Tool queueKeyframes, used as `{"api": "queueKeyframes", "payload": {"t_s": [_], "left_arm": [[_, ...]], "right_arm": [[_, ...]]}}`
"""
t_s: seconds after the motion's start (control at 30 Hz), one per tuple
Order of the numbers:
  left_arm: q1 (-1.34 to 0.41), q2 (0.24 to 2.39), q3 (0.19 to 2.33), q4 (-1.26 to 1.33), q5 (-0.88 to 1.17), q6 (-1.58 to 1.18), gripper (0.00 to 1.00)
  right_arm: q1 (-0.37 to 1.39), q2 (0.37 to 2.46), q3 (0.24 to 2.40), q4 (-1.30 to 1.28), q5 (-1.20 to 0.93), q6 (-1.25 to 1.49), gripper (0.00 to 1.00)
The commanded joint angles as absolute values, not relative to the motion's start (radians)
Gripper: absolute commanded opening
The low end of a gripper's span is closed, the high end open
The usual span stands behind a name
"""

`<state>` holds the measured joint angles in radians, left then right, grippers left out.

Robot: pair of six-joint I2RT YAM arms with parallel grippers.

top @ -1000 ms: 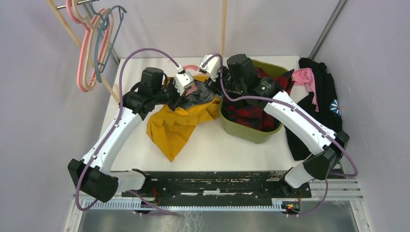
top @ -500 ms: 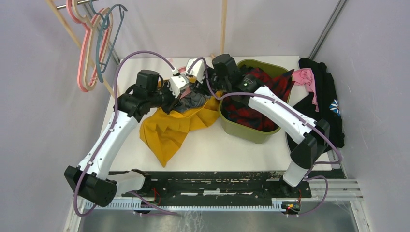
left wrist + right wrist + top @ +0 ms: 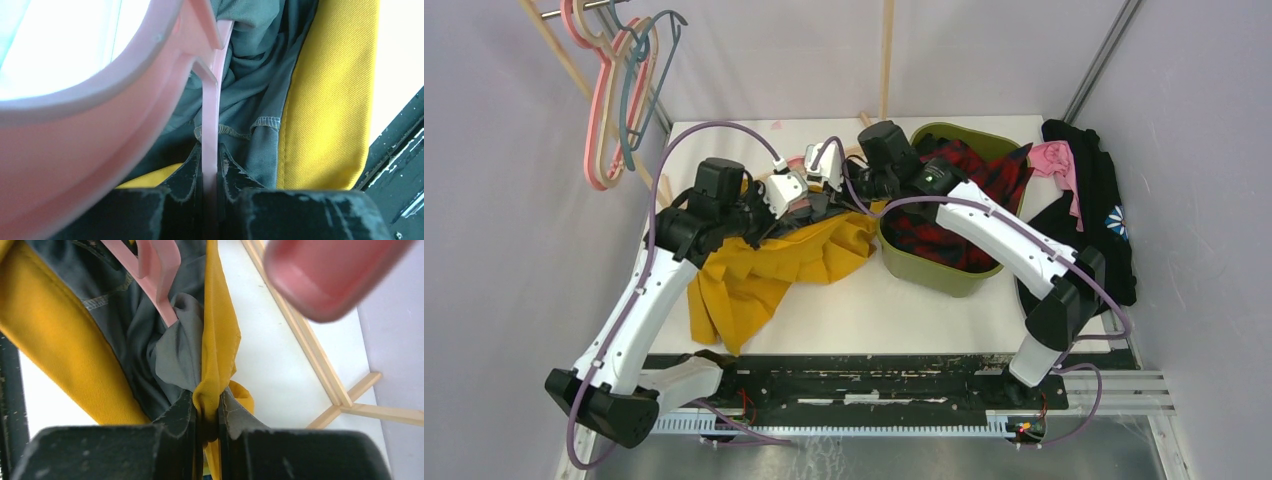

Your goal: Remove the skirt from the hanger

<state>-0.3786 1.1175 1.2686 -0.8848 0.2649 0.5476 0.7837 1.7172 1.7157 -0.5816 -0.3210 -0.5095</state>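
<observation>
A yellow skirt (image 3: 764, 265) with a grey lining is held up bunched over the white table, still around a pink hanger (image 3: 211, 115). My left gripper (image 3: 796, 200) is shut on the hanger's thin pink bar; the left wrist view shows the bar between my jaws (image 3: 210, 170), with grey lining and yellow cloth (image 3: 330, 100) behind it. My right gripper (image 3: 829, 185) is shut on a fold of the skirt's yellow waistband (image 3: 215, 355), just beside the hanger (image 3: 160, 275). The two grippers are close together over the skirt's top edge.
An olive bin (image 3: 944, 272) of red-and-black clothes stands right of the skirt. Black and pink garments (image 3: 1084, 200) lie at the table's right edge. Several hangers (image 3: 619, 90) hang on a rack at the back left. A wooden frame (image 3: 886, 60) runs along the back.
Both grippers have moved left together with the hanger and the skirt's top. The skirt has moved left and toward the near edge and spread out.
</observation>
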Motion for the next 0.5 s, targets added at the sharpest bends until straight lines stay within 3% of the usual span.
{"api": "queueKeyframes", "payload": {"t_s": [0.0,0.1,0.2,0.47], "left_arm": [[-0.41,0.998,1.33,-0.546,0.385,0.584,0.03],[-0.411,0.999,1.327,-0.546,0.375,0.601,0.03],[-0.41,1.001,1.332,-0.537,0.396,0.596,0.03],[-0.41,0.982,1.35,-0.535,0.529,0.576,0.03]], "right_arm": [[0.794,1.69,1.688,-0.725,-0.455,-0.34,0.01],[0.815,1.677,1.74,-0.784,-0.48,-0.373,0.04],[0.827,1.677,1.762,-0.828,-0.423,-0.466,0.46],[0.851,1.706,1.819,-0.88,-0.207,-0.676,0.55]]}}
